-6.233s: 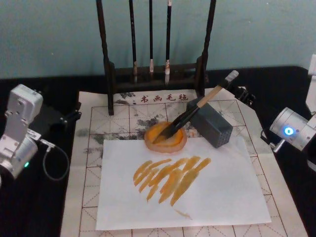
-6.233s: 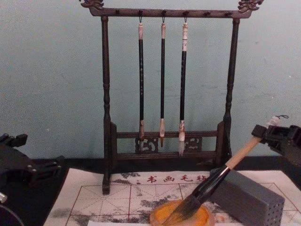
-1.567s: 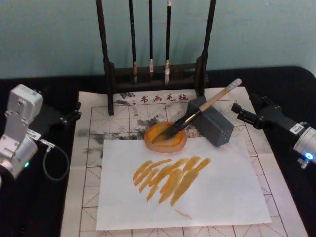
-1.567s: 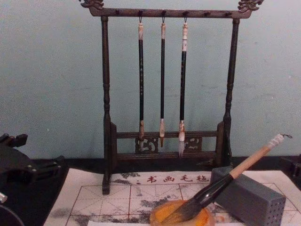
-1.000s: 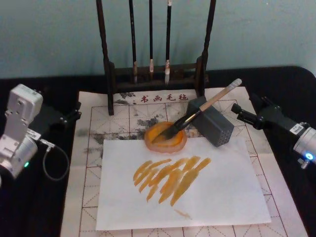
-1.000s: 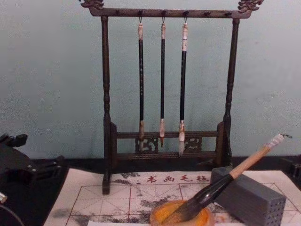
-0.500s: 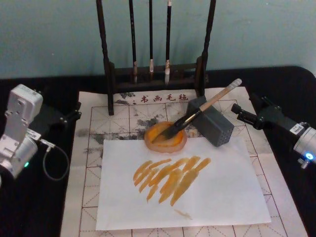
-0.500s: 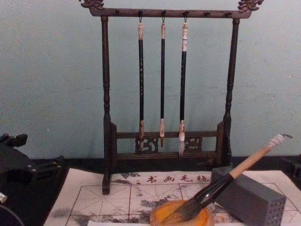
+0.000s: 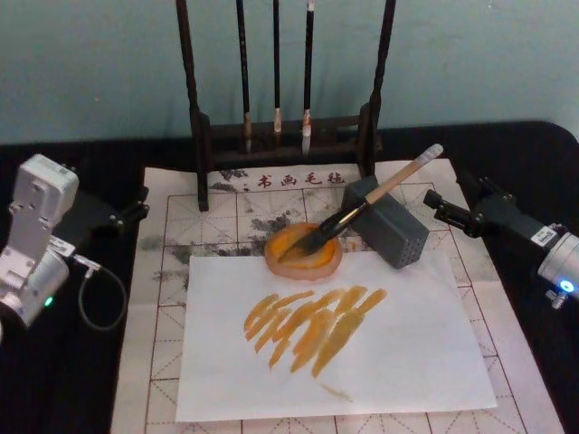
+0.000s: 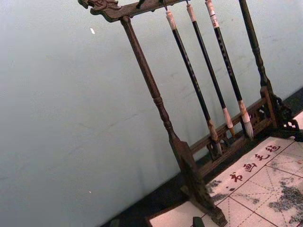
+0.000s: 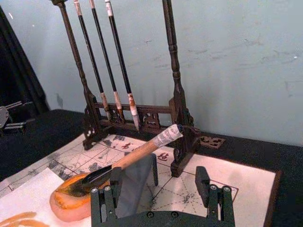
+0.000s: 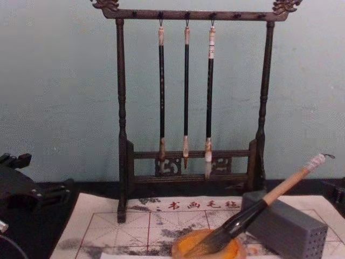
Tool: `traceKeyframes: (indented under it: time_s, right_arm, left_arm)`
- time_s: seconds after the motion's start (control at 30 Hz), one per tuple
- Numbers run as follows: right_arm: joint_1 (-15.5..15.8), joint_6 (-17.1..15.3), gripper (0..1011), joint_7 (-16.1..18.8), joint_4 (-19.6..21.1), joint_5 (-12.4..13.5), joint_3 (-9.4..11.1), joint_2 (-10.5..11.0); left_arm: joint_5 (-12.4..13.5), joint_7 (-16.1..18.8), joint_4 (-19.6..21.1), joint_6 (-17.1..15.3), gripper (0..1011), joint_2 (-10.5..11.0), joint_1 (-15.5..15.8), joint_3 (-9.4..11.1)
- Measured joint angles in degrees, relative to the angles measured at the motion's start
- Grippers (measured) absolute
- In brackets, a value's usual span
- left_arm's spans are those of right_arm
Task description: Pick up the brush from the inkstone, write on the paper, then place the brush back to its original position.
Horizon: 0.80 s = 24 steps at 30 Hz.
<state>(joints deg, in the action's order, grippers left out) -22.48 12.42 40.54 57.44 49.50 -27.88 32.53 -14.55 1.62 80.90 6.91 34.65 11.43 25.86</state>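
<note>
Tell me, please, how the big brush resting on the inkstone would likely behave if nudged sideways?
The brush has a round handle propped across the grey block, so it would probably roll or slide off. Its bushy tip sits in the orange inkstone, likely soft and wet, so it may smear. It looks light.

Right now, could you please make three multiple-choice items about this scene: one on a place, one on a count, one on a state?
1. Where does the dark tip of the large pale-handled brush rest?
A. in the round orange inkstone
B. on the white paper
C. on the rack

2. How many thin dark-handled brushes hang on the dark wooden rack?
A. two
B. three
C. five

3. What is the state of the right gripper?
A. shut on the brush
B. open, holding nothing
C. pressed on the paper

Answers:
1. A: the tip lies in the inkstone, the handle leaning on the grey block.
2. B: three hang from the rack.
3. B: the right gripper has its fingers apart, short of the brush.
</note>
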Motion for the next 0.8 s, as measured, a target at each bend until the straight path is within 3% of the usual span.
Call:
traceKeyframes:
  time_s: [0.8]
  right_arm:
    - [0.00, 0.00, 1002, 0.00, 0.00, 0.00, 0.00, 0.00]
  left_arm:
    - [0.00, 0.00, 0.00, 0.00, 1001, 0.00, 0.00, 0.00]
